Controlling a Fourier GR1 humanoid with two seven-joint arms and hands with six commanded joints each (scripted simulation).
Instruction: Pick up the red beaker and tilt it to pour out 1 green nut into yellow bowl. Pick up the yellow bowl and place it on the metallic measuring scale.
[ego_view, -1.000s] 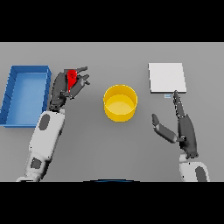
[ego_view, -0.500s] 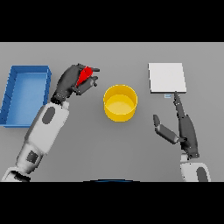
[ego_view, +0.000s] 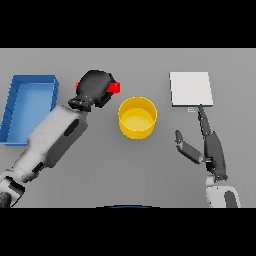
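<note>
The left hand (ego_view: 94, 89) is curled round the red beaker (ego_view: 114, 87), held above the desk (ego_view: 150, 170) just to the left of the yellow bowl (ego_view: 137, 117), with the red end pointing toward the bowl. The bowl looks empty; no green nut can be made out. The right hand (ego_view: 210, 145), fingers straight and relaxed, rests just below the metallic measuring scale (ego_view: 190, 88); a blue tray (ego_view: 30, 80) sits far left.

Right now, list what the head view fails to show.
- Red beaker: mostly hidden behind the left hand, so its mouth and contents cannot be seen.
- Green nut: not visible anywhere; the yellow bowl shows only yellow inside.
- Blue bin: its lower corner is covered by the left arm.
- Scale display: too small to read.
</note>
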